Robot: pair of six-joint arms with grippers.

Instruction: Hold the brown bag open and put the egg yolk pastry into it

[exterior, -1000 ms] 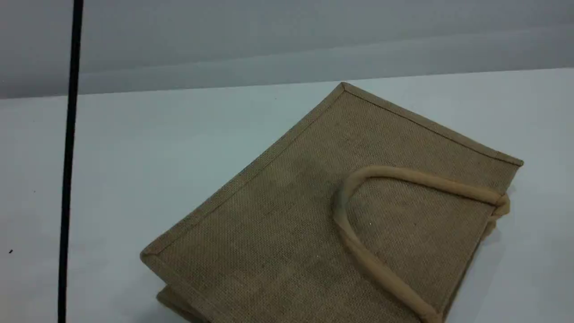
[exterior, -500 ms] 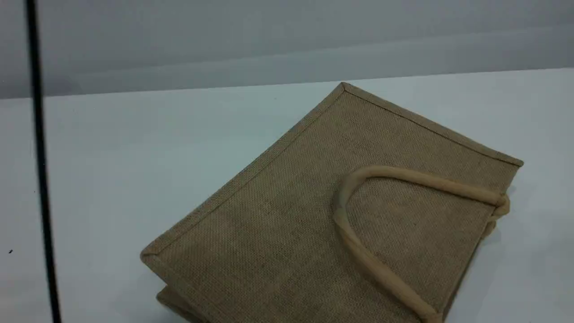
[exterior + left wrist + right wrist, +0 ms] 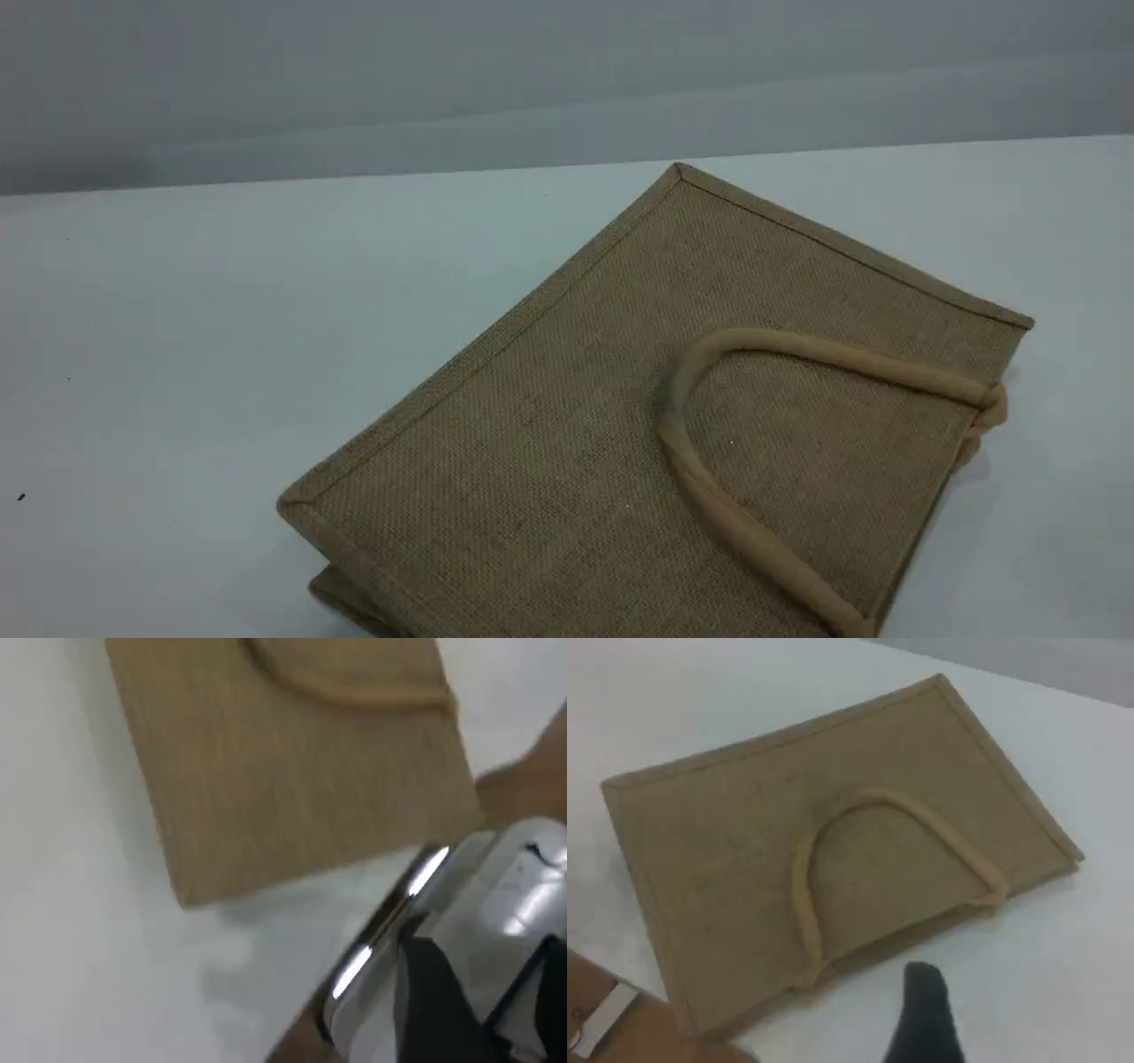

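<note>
The brown bag (image 3: 620, 425) lies flat on the white table (image 3: 221, 310), right of centre. One beige loop handle (image 3: 709, 496) rests on its upper face. It also shows in the left wrist view, brown bag (image 3: 292, 771), and the right wrist view, brown bag (image 3: 744, 868), with its handle (image 3: 806, 904). The egg yolk pastry shows in the left wrist view, in a shiny clear wrapper. Neither arm appears in the scene view. My left gripper (image 3: 443, 992) holds it in its black fingers, off the bag's corner. A dark fingertip (image 3: 923, 1005) of my right gripper hangs above the table near the bag's mouth edge, with nothing in it.
A grey wall (image 3: 443, 80) rises behind the table's far edge. A brown surface with a white label (image 3: 602, 1019) sits at the bottom left of the right wrist view. A blurred brown shape (image 3: 527, 780) shows at the right edge of the left wrist view.
The thin black line at the scene's left slid further left and is gone from view. The bag has not moved.
</note>
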